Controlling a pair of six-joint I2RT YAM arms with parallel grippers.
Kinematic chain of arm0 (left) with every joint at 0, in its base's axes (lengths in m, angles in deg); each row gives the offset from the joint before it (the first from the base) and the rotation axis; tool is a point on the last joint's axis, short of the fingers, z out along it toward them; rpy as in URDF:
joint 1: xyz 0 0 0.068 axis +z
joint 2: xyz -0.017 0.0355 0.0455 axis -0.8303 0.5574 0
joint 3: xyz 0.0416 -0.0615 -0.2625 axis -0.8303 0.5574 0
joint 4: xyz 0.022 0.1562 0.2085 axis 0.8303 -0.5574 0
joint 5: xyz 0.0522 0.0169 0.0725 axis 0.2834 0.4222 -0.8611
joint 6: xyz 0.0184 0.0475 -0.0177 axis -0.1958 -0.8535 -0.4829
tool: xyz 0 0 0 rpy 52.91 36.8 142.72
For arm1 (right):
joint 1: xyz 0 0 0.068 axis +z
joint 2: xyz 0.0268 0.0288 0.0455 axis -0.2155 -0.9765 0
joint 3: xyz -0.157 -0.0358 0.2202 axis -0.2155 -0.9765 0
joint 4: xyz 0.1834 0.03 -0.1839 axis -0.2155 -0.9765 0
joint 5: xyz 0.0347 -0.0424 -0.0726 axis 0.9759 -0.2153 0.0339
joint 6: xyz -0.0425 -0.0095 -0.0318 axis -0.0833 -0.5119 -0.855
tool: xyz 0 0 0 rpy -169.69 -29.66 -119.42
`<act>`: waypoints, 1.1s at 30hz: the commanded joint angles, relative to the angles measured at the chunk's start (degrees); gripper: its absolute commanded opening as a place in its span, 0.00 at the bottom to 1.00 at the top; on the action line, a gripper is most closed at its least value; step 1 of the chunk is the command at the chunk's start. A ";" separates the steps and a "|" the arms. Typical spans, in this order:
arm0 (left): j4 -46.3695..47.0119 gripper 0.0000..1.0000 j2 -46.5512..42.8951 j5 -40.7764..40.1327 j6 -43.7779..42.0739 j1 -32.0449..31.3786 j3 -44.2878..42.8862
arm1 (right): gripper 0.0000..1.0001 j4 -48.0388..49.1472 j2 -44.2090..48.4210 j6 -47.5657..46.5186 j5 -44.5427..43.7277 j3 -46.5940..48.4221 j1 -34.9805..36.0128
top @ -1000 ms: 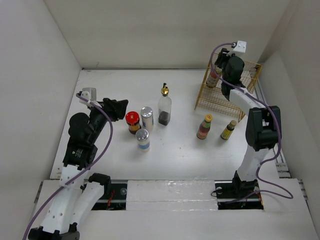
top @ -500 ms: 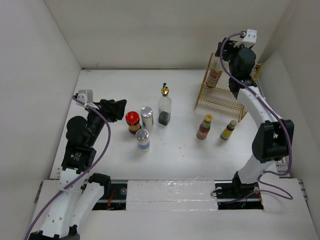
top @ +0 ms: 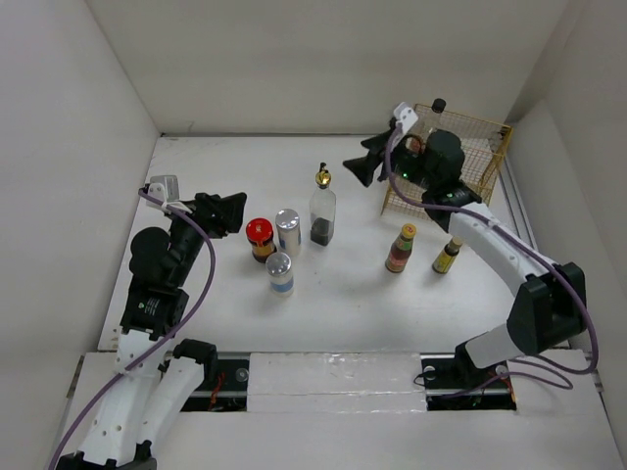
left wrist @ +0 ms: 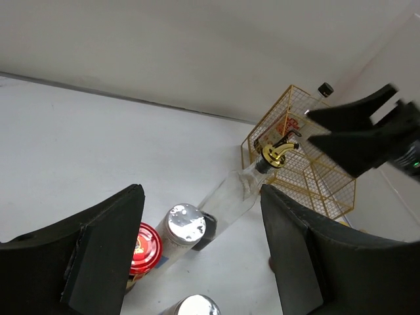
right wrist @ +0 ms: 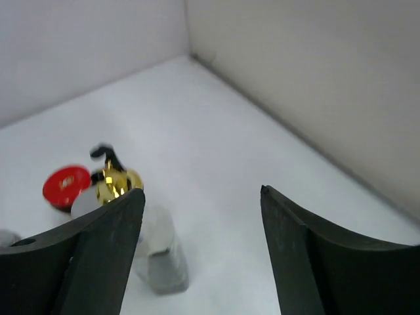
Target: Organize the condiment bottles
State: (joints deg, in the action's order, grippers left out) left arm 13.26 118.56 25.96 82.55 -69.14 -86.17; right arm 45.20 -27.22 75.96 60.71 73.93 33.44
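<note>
Right arm: over the last second it had swung out of the yellow wire basket (top: 490,147) and to the left. The right gripper (top: 356,172) hung between the basket and the middle cluster, fingers spread and empty.
Left arm: barely shifted; the left gripper (top: 238,213) sat just left of the cluster, jaws wide apart, holding nothing.
Basket: one black-capped clear bottle (top: 438,105) stood upright inside, in the far left corner.
Meaning: one bottle looked delivered and six remained on the table; the right arm seemed headed for its next pick.
Pourer bottle (top: 322,211): tall, clear, with a gold spout and dark liquid at the bottom; upright at mid-table.
Shakers (top: 288,230): two, silver-capped, just left of it.
Red-lidded jar (top: 260,235): dark, beside the shakers.
Yellow-capped red bottle (top: 401,248): in front of the basket.
Small dark bottle (top: 448,255): just right of it.
</note>
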 commanded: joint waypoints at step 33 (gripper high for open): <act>2.48 0.67 1.23 3.55 -0.10 0.27 -0.16 | 0.77 11.63 -10.47 -4.32 -5.70 -2.04 11.70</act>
State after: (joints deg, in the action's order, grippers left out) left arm 13.28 119.81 27.88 82.66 -69.14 -86.17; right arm 49.55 -37.98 69.69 56.12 70.74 45.13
